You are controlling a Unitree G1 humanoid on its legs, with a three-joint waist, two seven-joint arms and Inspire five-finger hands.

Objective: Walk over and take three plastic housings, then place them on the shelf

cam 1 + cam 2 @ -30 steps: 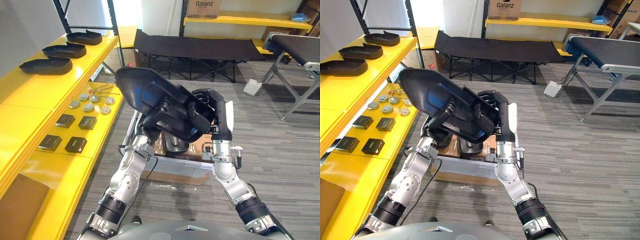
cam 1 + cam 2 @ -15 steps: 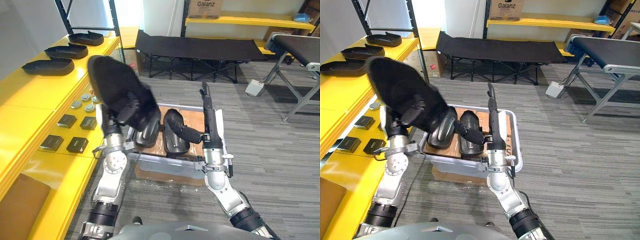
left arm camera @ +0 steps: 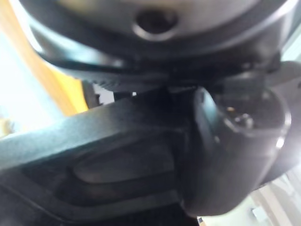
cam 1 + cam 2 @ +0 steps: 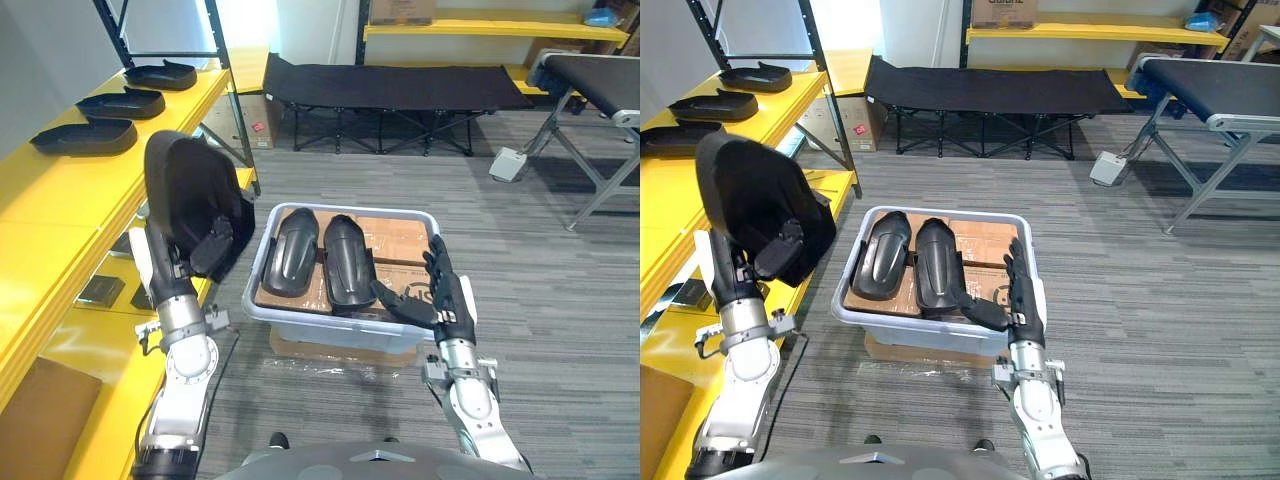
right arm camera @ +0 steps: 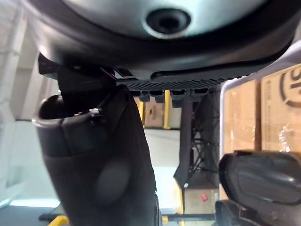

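My left hand [image 4: 214, 248] is shut on a large black plastic housing [image 4: 190, 195] and holds it upright beside the yellow shelf [image 4: 60, 205]. The left wrist view has the housing's dark edge [image 3: 94, 136] pressed under the thumb [image 3: 235, 141]. Two more black housings [image 4: 291, 252] [image 4: 345, 260] lie side by side in a grey bin [image 4: 330, 325] on the floor. Three housings [image 4: 82, 135] [image 4: 120, 102] [image 4: 160, 73] rest in a row on the shelf's top level. Lower down, my right hand [image 4: 443, 295] is open, its fingers straight, at the bin's front right corner.
Small black boxes [image 4: 100, 290] lie on the shelf's lower level, with a cardboard box [image 4: 30, 410] at its near end. A black folding cot [image 4: 390, 90] stands at the back and a conveyor [image 4: 600, 90] at the right. Grey carpet lies open right of the bin.
My right hand has let go of the housing, straightened its fingers and dropped to the bin's front corner. The left hand alone has swung the housing leftward to the shelf.
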